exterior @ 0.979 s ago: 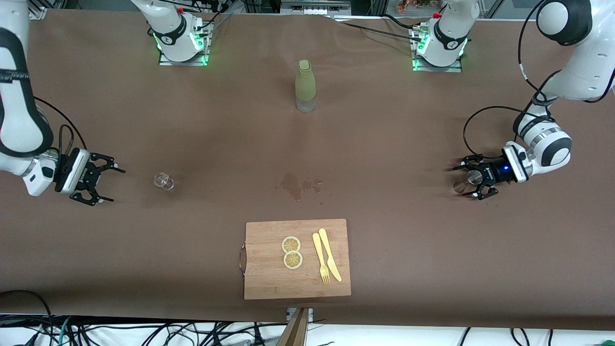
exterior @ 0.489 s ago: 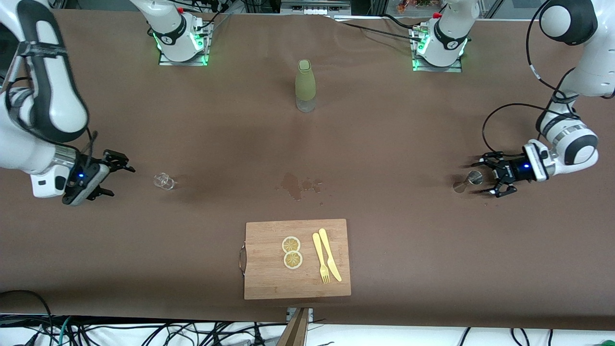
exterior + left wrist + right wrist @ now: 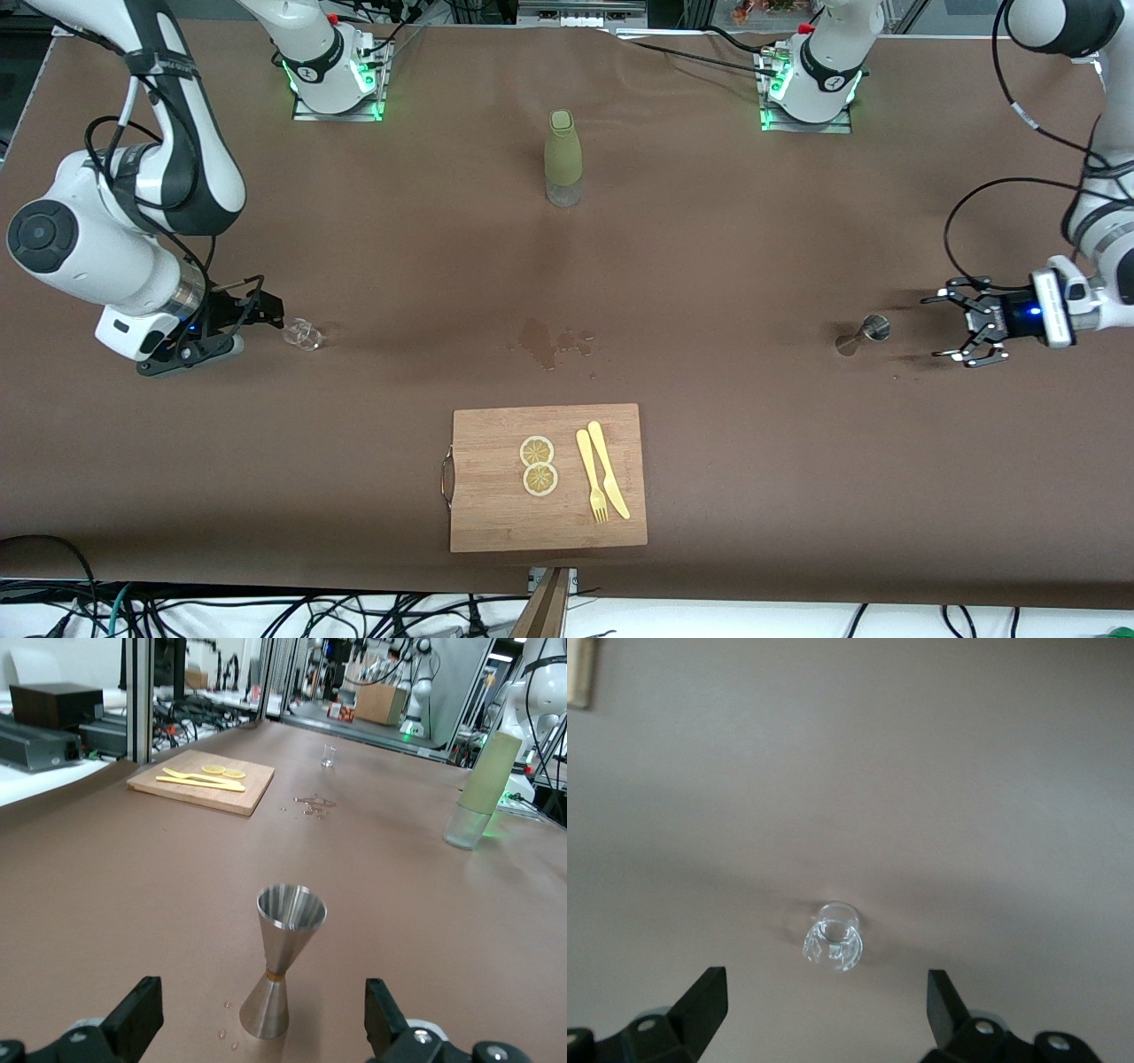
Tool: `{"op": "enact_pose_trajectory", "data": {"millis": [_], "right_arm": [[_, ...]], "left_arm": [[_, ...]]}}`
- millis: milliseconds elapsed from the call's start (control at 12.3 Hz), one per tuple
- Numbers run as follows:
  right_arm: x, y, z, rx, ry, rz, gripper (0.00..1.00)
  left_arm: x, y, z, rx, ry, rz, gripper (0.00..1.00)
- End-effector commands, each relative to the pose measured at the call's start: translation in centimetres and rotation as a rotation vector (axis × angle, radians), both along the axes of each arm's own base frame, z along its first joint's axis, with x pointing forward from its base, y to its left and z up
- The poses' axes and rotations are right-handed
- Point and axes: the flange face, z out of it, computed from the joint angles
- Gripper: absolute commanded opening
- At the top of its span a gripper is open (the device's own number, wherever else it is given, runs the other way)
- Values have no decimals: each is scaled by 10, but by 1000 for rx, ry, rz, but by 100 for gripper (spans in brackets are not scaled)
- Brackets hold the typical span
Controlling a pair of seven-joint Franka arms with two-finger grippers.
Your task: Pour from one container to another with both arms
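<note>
Jigger (image 3: 866,332) and small clear glass (image 3: 302,334) both stand upright on the brown table (image 3: 709,443), well apart, the steel jigger toward the left arm's end and the glass toward the right arm's end. Neither is held: the left gripper (image 3: 968,333) is raised above the table, back from the jigger, with its fingers spread wide and nothing between them, and the right gripper (image 3: 252,310) hangs close by the glass, likewise spread and gripping nothing. A wet patch (image 3: 554,341) darkens the table between the two vessels, with a few droplets at the jigger's foot in the left wrist view. That would suit a pour already made and the vessels set down again, or equally two arms lined up to take hold; the pictures do not settle which. The jigger (image 3: 282,958) is a polished double cone, narrow at the waist, its upper cup showing no liquid I can make out. The glass (image 3: 833,935) is tiny and transparent, and whether it holds anything cannot be told.
</note>
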Motion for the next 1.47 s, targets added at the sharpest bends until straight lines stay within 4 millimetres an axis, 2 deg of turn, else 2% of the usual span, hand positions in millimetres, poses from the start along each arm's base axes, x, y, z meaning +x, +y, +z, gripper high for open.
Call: {"op": "enact_pose_trajectory", "data": {"millis": [0,163,326,571,816,979,1224,1387], "right_arm": [[-10,3,29,-112,-6,-179,100],[-21,-1,58,-142,8,-281,100],[-33,-11,92,-145,27,-302,100],[-49,-18,156,-120,49,-338,100],[-55,-50,207,-8,67,-432,100],[-61,-63,218,-3,55,-457,100],[-71,-64,233,1,48,-458,100],[-71,-58,234,3,42,-447,100]], "left_arm": [[4,-6,70,109,122,-8,100],[11,-26,114,192,229,5,100],[19,-53,158,275,330,35,100],[22,-92,216,393,457,112,100],[20,-133,264,522,595,216,100],[18,-161,295,619,663,314,100],[14,-195,321,684,781,457,100],[6,-232,344,812,812,560,100]]}}
